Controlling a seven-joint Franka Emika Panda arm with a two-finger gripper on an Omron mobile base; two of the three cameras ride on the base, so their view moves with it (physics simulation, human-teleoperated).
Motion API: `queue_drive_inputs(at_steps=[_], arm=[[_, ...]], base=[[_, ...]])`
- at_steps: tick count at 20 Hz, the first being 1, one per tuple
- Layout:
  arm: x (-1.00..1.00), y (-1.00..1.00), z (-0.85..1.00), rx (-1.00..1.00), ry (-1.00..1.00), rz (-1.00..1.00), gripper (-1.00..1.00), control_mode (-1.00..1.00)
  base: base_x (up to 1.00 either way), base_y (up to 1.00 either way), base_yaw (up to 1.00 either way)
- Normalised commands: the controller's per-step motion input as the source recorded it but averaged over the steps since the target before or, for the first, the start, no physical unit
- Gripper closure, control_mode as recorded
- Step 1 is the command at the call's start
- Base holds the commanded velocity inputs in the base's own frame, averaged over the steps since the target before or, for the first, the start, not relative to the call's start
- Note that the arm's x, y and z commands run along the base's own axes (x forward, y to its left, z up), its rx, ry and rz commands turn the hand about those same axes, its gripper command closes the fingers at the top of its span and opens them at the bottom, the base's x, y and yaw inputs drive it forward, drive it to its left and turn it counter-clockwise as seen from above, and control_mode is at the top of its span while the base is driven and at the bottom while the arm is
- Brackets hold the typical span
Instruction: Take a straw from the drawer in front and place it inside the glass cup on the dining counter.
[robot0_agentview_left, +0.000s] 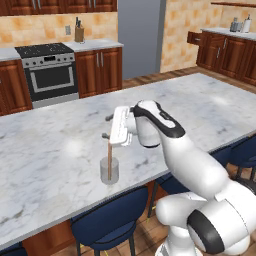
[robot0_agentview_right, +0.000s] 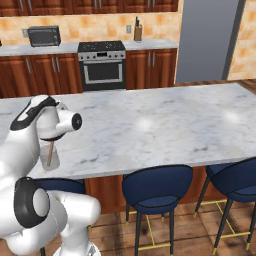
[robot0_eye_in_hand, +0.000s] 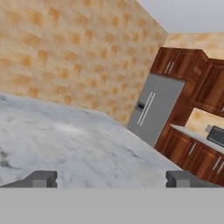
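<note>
The glass cup (robot0_agentview_left: 109, 171) stands on the dining counter (robot0_agentview_left: 200, 105) near its front edge, and the tan straw (robot0_agentview_left: 109, 160) stands upright inside it, its top poking above the rim. My gripper (robot0_agentview_left: 107, 127) hovers just above the straw's top, turned sideways to the left, open and holding nothing. In the right base view the cup (robot0_agentview_right: 50, 157) with the straw (robot0_agentview_right: 51, 150) shows partly behind my arm. In the hand view the fingertips (robot0_eye_in_hand: 41, 178) stand wide apart over the marble (robot0_eye_in_hand: 65, 144). A drawer (robot0_agentview_left: 194, 37) juts out of the far right cabinets.
Blue stools (robot0_agentview_left: 107, 225) (robot0_agentview_right: 157, 187) line the counter's near side. A stove (robot0_agentview_left: 47, 70) and knife block (robot0_agentview_left: 79, 32) sit at the back wall, with a microwave (robot0_agentview_right: 44, 36) on the worktop. A steel fridge (robot0_eye_in_hand: 153, 109) stands beyond the counter.
</note>
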Motion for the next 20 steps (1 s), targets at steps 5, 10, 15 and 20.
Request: queue_drive_inputs(at_steps=[5, 10, 15, 20], arm=[[-0.26, -0.03, 1.00, -0.04, 0.35, -0.18, -1.00, -1.00], [-0.33, -0.16, 0.82, -0.09, 0.51, -0.23, -1.00, -1.00], [-0.45, -0.43, 0.29, -0.13, 0.49, -0.25, -1.00, -1.00], [-0.57, -0.41, 0.14, -0.18, 0.34, -0.26, -1.00, -1.00]], base=[[0.00, 0.00, 0.00], [0.00, 0.00, 0.00], [0.00, 0.00, 0.00], [0.00, 0.00, 0.00]])
